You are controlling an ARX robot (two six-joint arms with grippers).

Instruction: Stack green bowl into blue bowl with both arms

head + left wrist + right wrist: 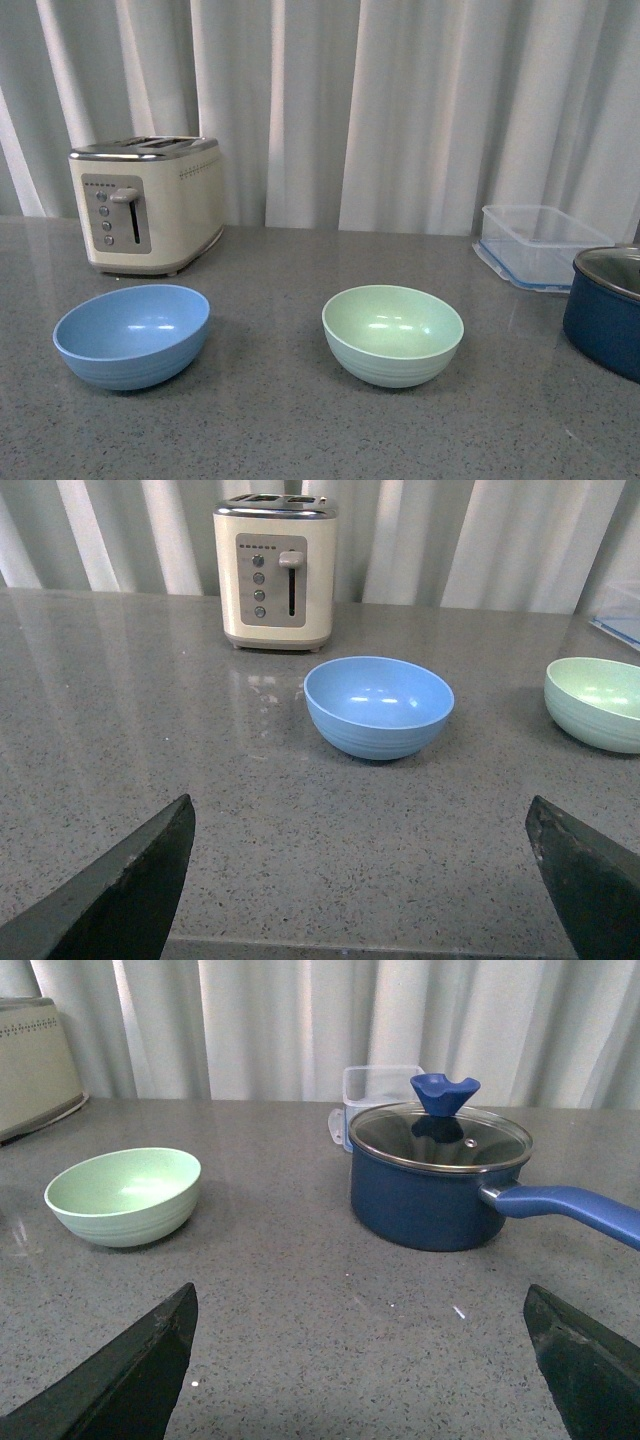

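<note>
The pale green bowl (393, 334) sits upright and empty on the grey counter, right of centre in the front view. To its left, with a gap between them, stands the light blue bowl (132, 335), also empty. Neither arm shows in the front view. In the left wrist view my left gripper (360, 815) is open, well short of the blue bowl (378, 706), with the green bowl (597, 702) off to the side. My right gripper (360, 1300) is open too, over bare counter, with the green bowl (124, 1196) ahead and to one side.
A cream toaster (146, 203) stands behind the blue bowl. At the right are a clear plastic container (537, 245) and a dark navy pot (438, 1182) with a glass lid and a long handle (570, 1210). White curtains hang behind the counter (290, 420).
</note>
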